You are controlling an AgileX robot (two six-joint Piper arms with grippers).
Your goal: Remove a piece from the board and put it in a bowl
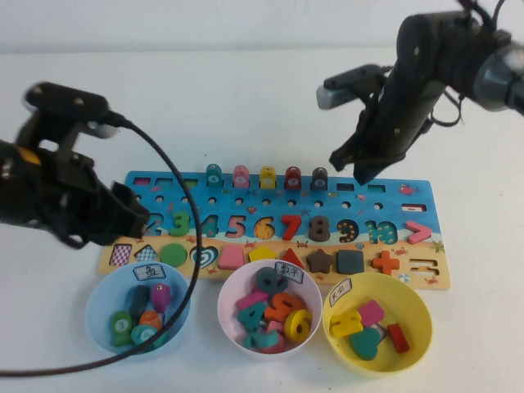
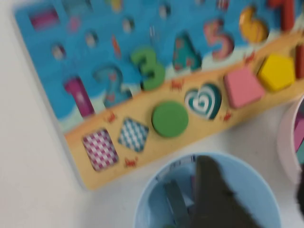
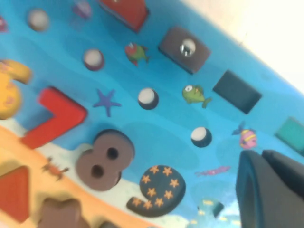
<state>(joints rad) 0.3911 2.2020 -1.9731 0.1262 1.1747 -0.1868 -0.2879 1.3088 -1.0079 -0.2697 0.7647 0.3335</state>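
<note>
The board (image 1: 354,203) lies across the table's middle; it also shows in the left wrist view (image 2: 99,52) and the right wrist view (image 3: 156,137). The light blue bowl (image 1: 100,304) stands in front of its left end. A turquoise fish piece (image 1: 146,333) with a white circle lies in it among other pieces. A darker teal fish (image 1: 214,175) stands on a board peg. My left gripper (image 1: 124,216) hovers open and empty over the bowl (image 2: 145,202). My right gripper (image 1: 363,169) is shut and empty above the board's far right part.
A pinkish-white bowl (image 1: 231,296) and a yellow bowl (image 1: 419,309), both holding pieces, stand in front of the board. Pink, yellow, red and brown fish (image 1: 268,177) stand on pegs. A black cable (image 1: 190,270) loops over the board's left end and the blue bowl.
</note>
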